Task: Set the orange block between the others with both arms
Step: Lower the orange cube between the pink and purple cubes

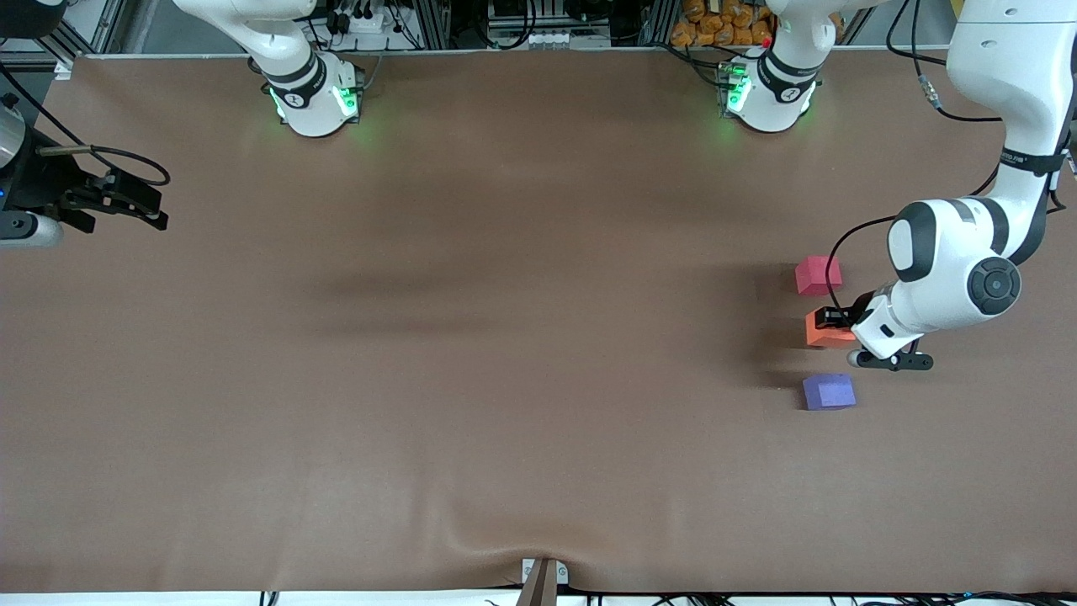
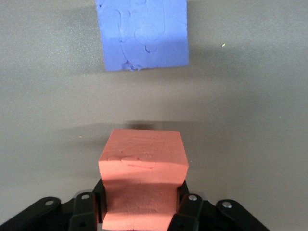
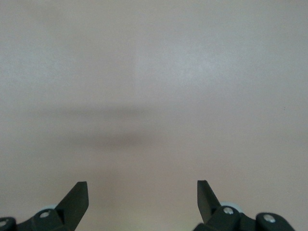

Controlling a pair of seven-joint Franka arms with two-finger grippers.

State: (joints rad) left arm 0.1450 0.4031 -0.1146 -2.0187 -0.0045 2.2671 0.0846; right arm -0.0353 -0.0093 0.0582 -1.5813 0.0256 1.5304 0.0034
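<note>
The left gripper (image 1: 833,320) has its jaws clenched on the orange block (image 1: 824,332), holding it over the brown counter (image 1: 505,379) between the red-pink cube (image 1: 818,274) and the purple-blue cube (image 1: 829,391), touching neither. The right gripper (image 3: 143,202) waits, jaws released, above bare counter at the right arm's end.

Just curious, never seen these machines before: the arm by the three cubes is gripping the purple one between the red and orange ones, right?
Not quite. The left pincer is shut on the orange cube, which sits between the red cube and the purple cube. The front view shows the row; the left wrist view shows the grip.
</note>
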